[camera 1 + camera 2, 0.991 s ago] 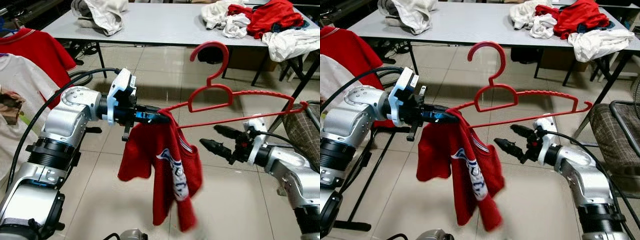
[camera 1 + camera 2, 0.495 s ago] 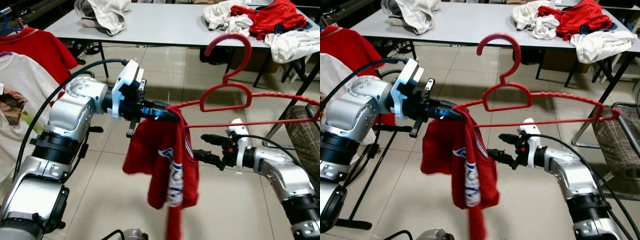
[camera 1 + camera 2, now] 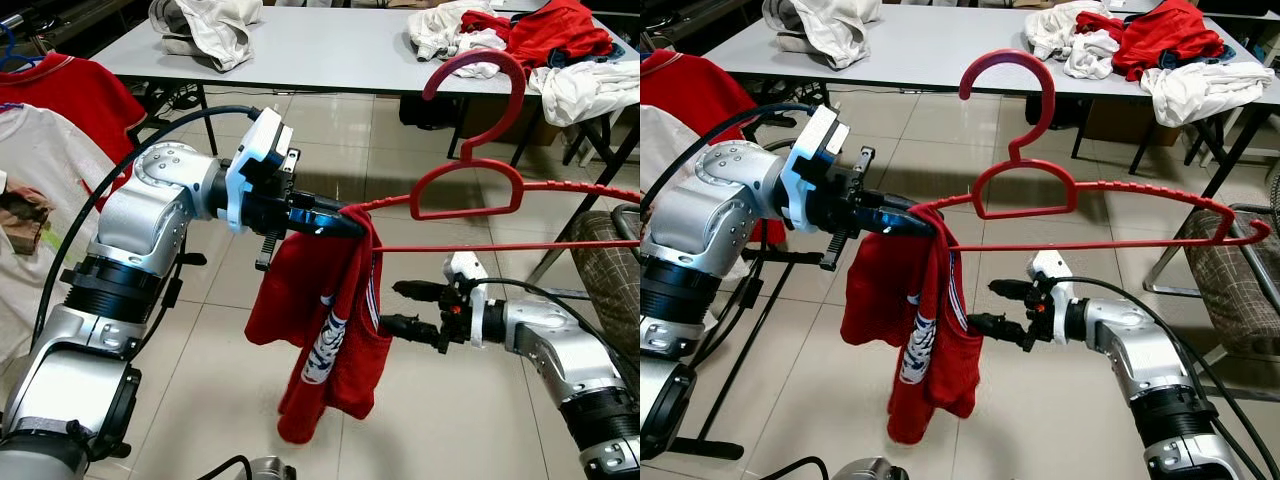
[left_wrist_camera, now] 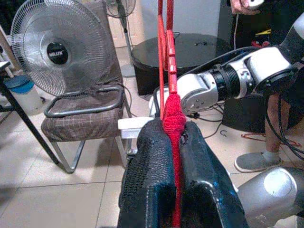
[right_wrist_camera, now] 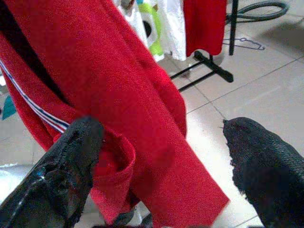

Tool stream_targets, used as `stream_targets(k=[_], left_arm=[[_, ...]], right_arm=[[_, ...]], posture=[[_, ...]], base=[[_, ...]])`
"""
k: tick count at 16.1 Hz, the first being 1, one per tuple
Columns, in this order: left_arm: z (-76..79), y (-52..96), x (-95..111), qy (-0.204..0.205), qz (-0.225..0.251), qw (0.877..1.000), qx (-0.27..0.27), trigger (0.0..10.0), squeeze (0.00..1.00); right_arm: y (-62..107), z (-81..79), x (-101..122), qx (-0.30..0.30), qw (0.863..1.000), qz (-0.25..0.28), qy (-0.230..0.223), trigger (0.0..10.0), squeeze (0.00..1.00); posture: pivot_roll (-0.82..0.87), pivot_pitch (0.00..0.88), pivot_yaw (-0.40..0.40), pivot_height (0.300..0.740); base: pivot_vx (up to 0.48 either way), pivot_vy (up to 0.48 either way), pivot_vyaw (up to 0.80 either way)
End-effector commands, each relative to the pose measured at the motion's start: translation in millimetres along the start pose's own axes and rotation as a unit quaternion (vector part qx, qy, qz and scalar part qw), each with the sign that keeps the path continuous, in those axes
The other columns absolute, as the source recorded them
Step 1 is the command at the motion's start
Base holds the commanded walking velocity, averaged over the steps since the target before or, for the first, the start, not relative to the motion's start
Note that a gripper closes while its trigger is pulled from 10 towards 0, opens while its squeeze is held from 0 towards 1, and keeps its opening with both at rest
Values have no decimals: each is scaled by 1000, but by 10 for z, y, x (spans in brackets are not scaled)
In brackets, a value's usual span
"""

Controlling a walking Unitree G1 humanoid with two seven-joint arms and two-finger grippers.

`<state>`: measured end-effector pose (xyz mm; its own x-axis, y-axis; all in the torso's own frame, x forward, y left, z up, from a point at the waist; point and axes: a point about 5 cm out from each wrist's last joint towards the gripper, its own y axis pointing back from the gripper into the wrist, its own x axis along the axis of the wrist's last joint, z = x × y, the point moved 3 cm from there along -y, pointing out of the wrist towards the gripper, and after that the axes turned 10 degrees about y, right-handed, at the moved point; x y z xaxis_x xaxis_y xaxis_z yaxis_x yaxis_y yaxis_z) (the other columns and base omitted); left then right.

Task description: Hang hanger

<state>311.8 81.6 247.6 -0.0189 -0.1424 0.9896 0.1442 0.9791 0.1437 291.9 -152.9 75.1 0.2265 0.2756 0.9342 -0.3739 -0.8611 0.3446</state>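
The fan [image 4: 59,50] hub carries a small label, reading "MILUX"; the left gripper [image 3: 335,222] is clamped on the red hanger [image 3: 480,185] with the red shirt [image 3: 325,320] draped from it, raised higher than before; the right gripper [image 3: 395,308], fingers apart, has moved in beside the shirt.

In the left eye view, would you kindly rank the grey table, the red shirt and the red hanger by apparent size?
1. Grey table, though it stands farthest back.
2. Red hanger and red shirt: too alike to rank.
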Motion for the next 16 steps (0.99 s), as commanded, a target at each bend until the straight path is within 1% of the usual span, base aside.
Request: stream_targets(k=[1,3,7,8,10,12,13,14,15,16], left_arm=[[-5,-11,107,-18,-4,1000,-5,0,0],[-16,-12,112,-20,-4,1000,-3,0,0],[-46,-16,124,-23,-3,1000,3,0,0],[-55,-15,126,-24,-4,1000,6,0,0],[-66,-11,122,-26,-6,1000,11,0,0],[-83,-12,111,-28,-6,999,21,0,0],[-106,-5,101,-31,-8,999,32,0,0],[-117,3,103,-33,-8,999,36,0,0],[-121,8,111,-34,-7,999,37,0,0],[-124,10,117,-35,-6,999,38,0,0]], right_arm=[[-24,-38,3,17,1000,-8,16,10000,0],[-34,-76,-55,31,999,-21,17,10000,0],[-50,-109,-153,40,998,-44,15,10000,0],[-59,-110,-158,40,998,-44,15,10000,0],[-64,-101,-106,35,999,-27,13,10000,0],[-55,-138,-66,48,999,-16,17,10000,0],[-47,-182,-107,63,998,-28,17,8510,0],[-39,-217,-163,74,996,-44,15,4314,0],[-23,-256,-250,88,993,-72,15,2275,0],[-8,-282,-325,98,990,-97,20,0,0]], posture=[[14,0,42,740],[14,0,43,740],[14,0,42,740],[15,0,42,740],[14,0,40,740],[13,0,40,740],[13,0,40,740],[13,0,40,740],[10,0,42,740],[10,0,42,740]], base=[[0,0,0],[0,0,0],[0,0,0],[0,0,0],[0,0,0],[0,0,0],[0,0,0],[0,0,0],[0,0,0],[0,0,0]])
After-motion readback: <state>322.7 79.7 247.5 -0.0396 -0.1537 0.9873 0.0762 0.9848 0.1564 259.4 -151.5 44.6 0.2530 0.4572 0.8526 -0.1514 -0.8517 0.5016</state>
